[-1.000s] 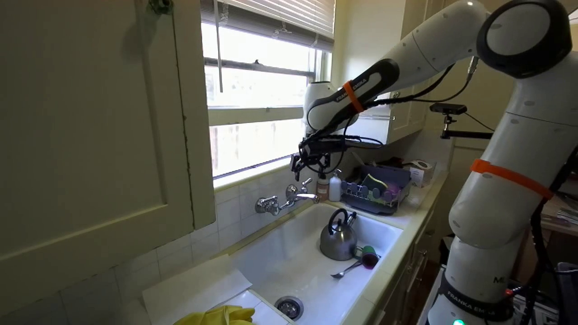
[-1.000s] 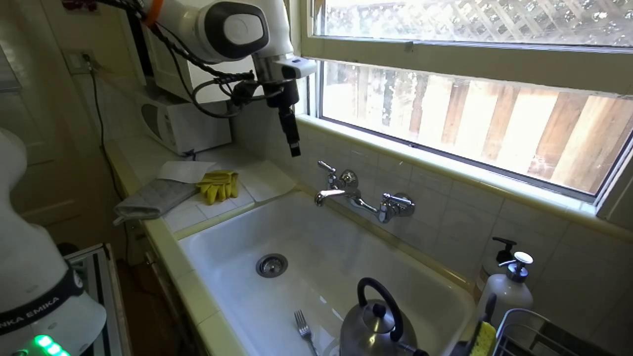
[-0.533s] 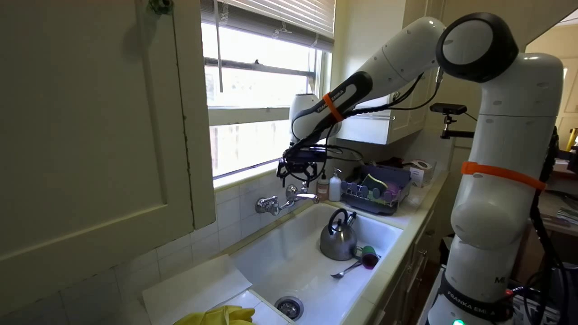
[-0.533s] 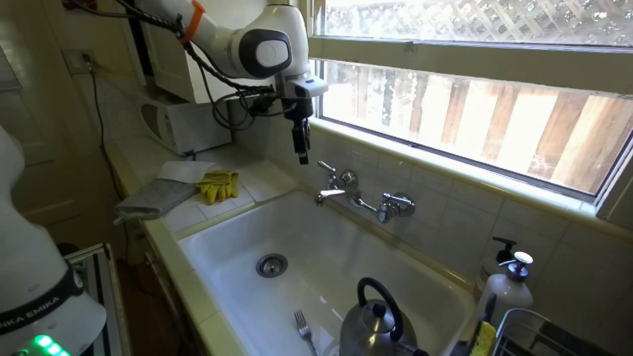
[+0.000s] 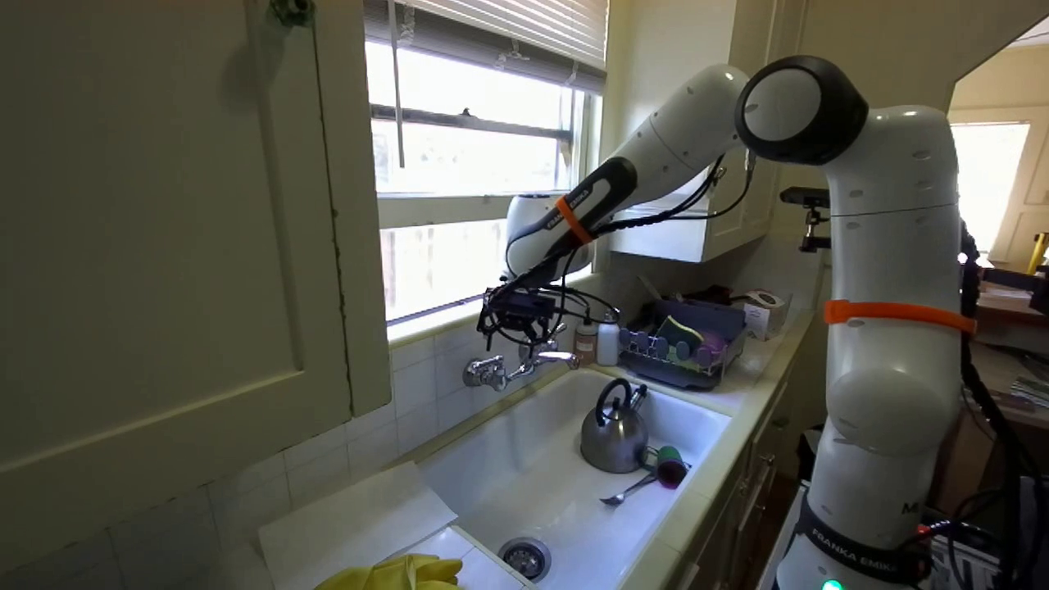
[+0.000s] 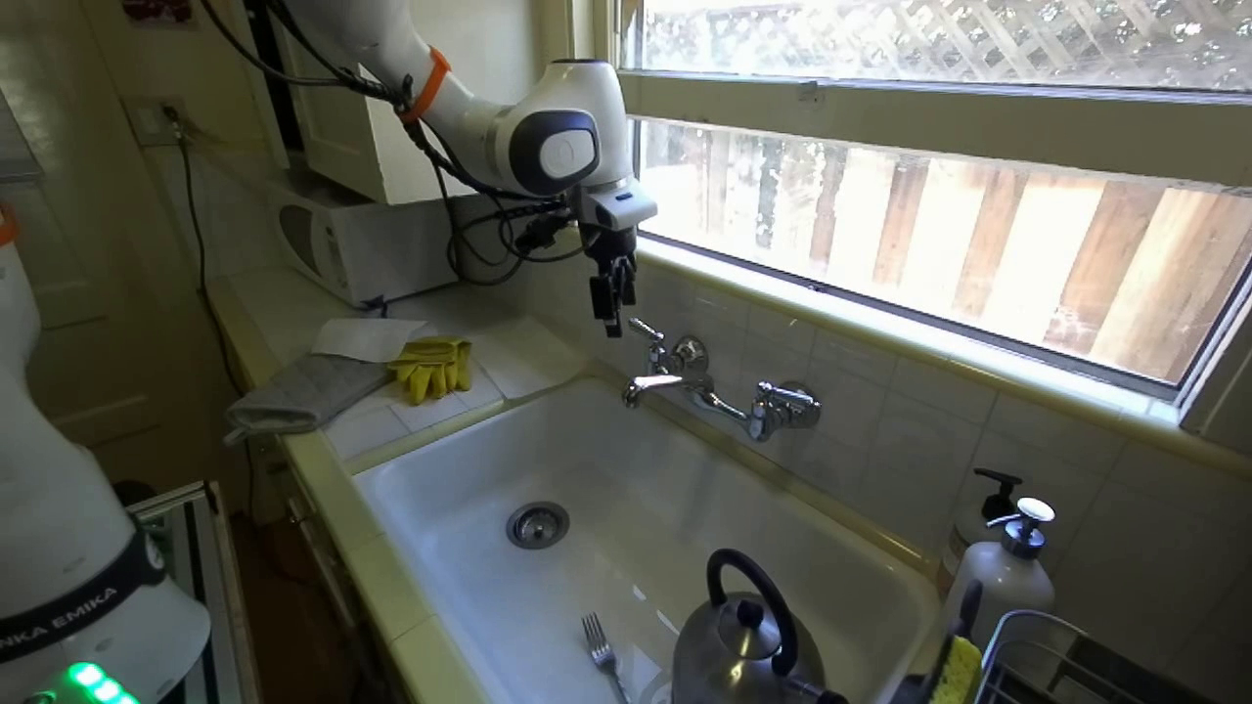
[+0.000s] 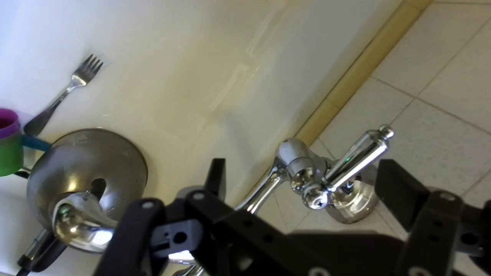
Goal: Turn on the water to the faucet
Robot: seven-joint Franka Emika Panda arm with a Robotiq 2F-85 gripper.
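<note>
The chrome two-handled faucet [image 6: 722, 403] is mounted on the tiled wall above the white sink [image 6: 469, 606]. It also shows in an exterior view [image 5: 524, 374]. My gripper [image 6: 608, 319] hangs just above the drain-side handle [image 6: 647, 330], fingers pointing down; it also shows in an exterior view [image 5: 512, 342]. In the wrist view the gripper [image 7: 307, 184] is open, its fingers wide apart. The chrome lever handle [image 7: 356, 161] shows in the gap between them, below the fingers, with no contact seen. The spout [image 7: 82, 224] is partly hidden by a finger. No water stream is visible.
A silver kettle [image 6: 748, 636], a fork [image 6: 600, 645] and a cup [image 5: 670, 467] are in the sink. Soap bottles [image 6: 998, 577] and a dish rack [image 5: 688, 360] stand at one end. Yellow gloves [image 6: 430, 367] lie on the counter. The window sill [image 6: 880, 337] runs above the faucet.
My gripper has come down and moved in toward the wall, to the drain-side handle. The faucet and the things in the sink look the same.
</note>
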